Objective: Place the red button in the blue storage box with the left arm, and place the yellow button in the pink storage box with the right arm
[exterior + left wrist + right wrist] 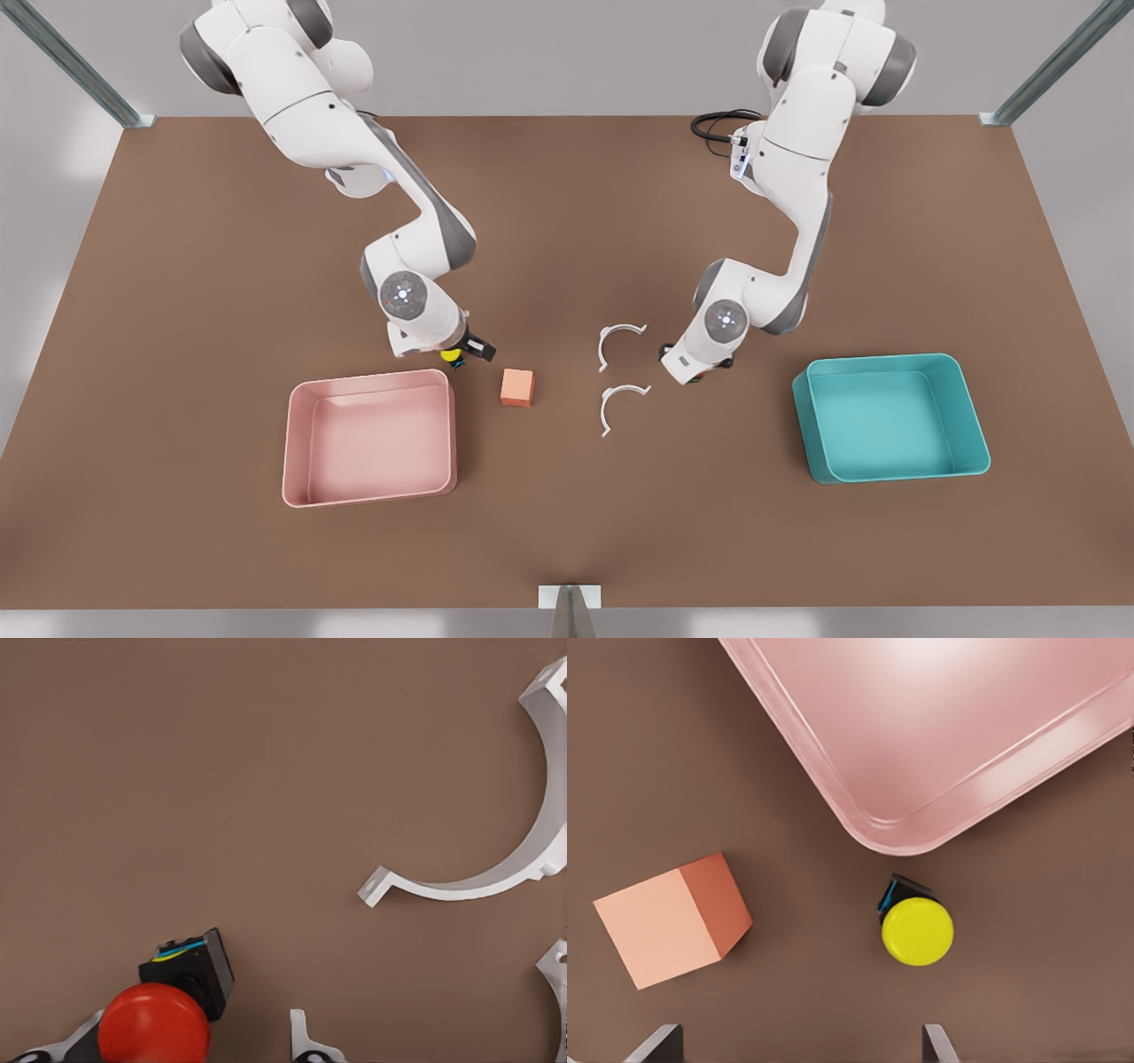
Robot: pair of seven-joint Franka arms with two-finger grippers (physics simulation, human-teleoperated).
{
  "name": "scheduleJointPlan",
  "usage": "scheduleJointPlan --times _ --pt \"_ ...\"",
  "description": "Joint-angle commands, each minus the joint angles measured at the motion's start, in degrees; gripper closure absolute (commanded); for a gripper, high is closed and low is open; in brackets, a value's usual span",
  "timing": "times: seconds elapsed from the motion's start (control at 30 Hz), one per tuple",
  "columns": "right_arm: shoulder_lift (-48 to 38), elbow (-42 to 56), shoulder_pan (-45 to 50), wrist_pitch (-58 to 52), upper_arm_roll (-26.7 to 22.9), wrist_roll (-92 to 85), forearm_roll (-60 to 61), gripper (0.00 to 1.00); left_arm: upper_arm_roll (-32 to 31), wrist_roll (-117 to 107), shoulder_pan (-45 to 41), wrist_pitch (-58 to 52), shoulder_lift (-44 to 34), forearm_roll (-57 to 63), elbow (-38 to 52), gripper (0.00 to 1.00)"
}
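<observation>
The red button [155, 1026] lies on the brown table between the fingers of my left gripper [182, 1050], which is open and straddles it. This gripper [700, 372] hangs low on the front view's right, some way left of the blue storage box [886, 421]. The yellow button [917, 931] [451, 356] rests on the table just outside a corner of the pink storage box [939, 718] [368, 443]. My right gripper [797, 1045] [468, 348] hovers above it, open, holding nothing.
An orange cube [517, 387] [669, 921] sits right of the pink box, close to the yellow button. Two white C-shaped clips [620, 341] [623, 403] lie mid-table beside the left gripper; one clip [469, 890] curves near the red button.
</observation>
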Motion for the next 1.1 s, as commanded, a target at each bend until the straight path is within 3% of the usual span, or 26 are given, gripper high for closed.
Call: scheduleJointPlan --times 0.0,0.07,0.13,0.37,0.53,0.63,0.77,0.8,0.83,1.0,1.07 --pt "0.50 -0.24 -0.60 3.15 -0.19 25.83 -1.20 0.00 -0.01 -4.90 -0.03 2.38 0.31 0.01 0.08 0.25" --pt "1.21 -0.33 0.71 2.98 -0.28 30.39 -8.39 0.00 -0.01 -4.90 0.05 2.38 0.67 0.01 0.08 0.38" --pt "1.30 -0.42 2.03 2.89 -0.28 34.70 -12.61 0.00 -0.01 -4.90 0.14 2.38 0.67 0.01 0.08 0.44" --pt "1.38 -2.00 4.14 2.62 -0.02 47.45 -27.12 0.00 0.17 -4.55 1.02 1.06 -1.96 0.09 0.78 0.47" --pt "2.96 -3.85 5.29 3.06 0.07 55.97 -32.74 0.00 0.17 24.35 18.41 -12.30 -12.95 0.18 1.05 0.47" --pt "4.46 -4.28 4.67 3.33 0.07 57.38 -35.03 0.00 0.17 43.78 29.67 -14.85 -12.34 0.27 3.51 0.47" --pt "4.11 -7.19 5.20 5.35 0.51 61.69 -40.39 0.00 0.17 51.35 33.80 -14.94 -6.02 0.44 11.59 0.47" --pt "4.20 -7.54 5.20 5.26 0.68 61.60 -41.01 0.00 0.17 51.52 33.89 -14.85 -4.52 0.44 12.12 0.40" --pt "4.20 -7.98 5.28 5.44 0.68 61.69 -41.63 0.00 0.17 51.53 34.16 -14.85 -3.99 0.36 12.12 0.00" --pt "5.87 -8.42 4.76 7.11 0.68 62.92 -46.20 0.00 0.17 50.73 34.24 -16.52 -2.06 0.36 12.12 0.00" --pt "6.57 -8.24 4.58 9.13 0.68 64.68 -46.20 0.00 -0.18 49.42 33.28 -18.54 -6.53 0.27 13.79 0.00"
